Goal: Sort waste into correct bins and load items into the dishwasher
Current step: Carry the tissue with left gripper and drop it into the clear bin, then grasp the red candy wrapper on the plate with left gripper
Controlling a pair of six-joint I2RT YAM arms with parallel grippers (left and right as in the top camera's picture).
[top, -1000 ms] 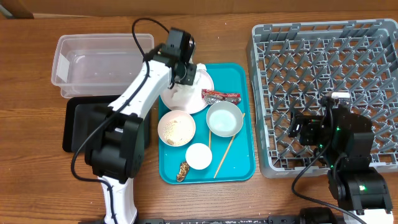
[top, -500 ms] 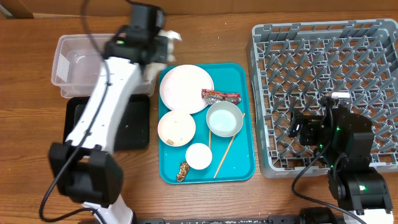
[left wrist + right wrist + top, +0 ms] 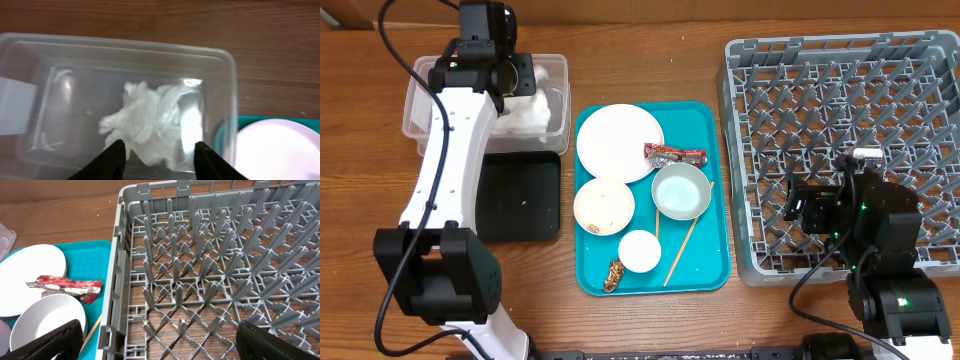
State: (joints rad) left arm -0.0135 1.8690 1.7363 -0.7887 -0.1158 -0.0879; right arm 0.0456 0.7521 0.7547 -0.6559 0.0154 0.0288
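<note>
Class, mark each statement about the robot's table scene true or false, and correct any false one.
1. The crumpled white napkin lies inside the clear plastic rectangular tub. True.
2. The red-and-silver snack wrapper lies in that tub too. False: the wrapper lies on the teal plastic tray, at the rim of the large round white plate.
3. The thin wooden chopsticks lie on the teal tray. True.
4. The small white cup stands in the grey plastic dish rack. False: the cup stands on the teal tray.
5. The right gripper is shut. False: it is open, above the rack.
</note>
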